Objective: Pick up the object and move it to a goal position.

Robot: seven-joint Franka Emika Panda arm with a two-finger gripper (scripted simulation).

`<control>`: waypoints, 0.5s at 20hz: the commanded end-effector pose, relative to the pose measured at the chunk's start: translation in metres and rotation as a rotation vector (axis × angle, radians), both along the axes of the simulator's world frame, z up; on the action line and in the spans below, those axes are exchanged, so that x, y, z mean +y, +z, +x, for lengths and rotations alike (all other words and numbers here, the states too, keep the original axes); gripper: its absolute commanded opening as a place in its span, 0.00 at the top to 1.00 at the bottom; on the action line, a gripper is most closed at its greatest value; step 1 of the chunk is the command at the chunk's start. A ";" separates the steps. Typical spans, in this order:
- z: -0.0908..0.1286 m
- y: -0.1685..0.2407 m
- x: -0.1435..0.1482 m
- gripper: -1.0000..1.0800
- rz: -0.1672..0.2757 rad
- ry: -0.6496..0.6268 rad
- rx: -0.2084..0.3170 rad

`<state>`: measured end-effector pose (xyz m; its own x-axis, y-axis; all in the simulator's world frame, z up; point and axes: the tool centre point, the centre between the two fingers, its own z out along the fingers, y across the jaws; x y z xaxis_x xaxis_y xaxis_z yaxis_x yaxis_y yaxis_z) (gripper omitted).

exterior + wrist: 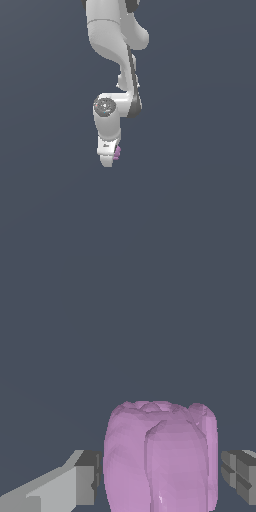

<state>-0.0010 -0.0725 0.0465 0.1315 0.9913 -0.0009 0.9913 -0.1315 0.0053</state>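
Pink-purple object [161,456] sits between the white gripper's [111,159] jaws, narrow gaps showing beside both pads.

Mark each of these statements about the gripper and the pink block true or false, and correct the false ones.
1. The pink-purple block sits between the gripper fingers. True.
2. The block is green. False: it is pink-purple.
3. In the wrist view, a grey finger shows on each side of the block. True.
4. In the exterior view the block is far from the arm. False: it peeks out right beside the gripper.
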 end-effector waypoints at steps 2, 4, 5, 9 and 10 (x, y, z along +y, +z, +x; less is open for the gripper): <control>-0.002 0.006 0.004 1.00 -0.001 0.000 0.000; -0.004 0.013 0.007 1.00 -0.001 0.000 0.000; -0.006 0.016 0.010 1.00 -0.001 0.000 0.000; -0.013 0.036 0.022 1.00 -0.002 0.001 0.001; -0.015 0.042 0.025 1.00 -0.002 0.001 0.001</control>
<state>-0.0132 -0.0525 0.0799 0.1313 0.9913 -0.0025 0.9913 -0.1313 0.0036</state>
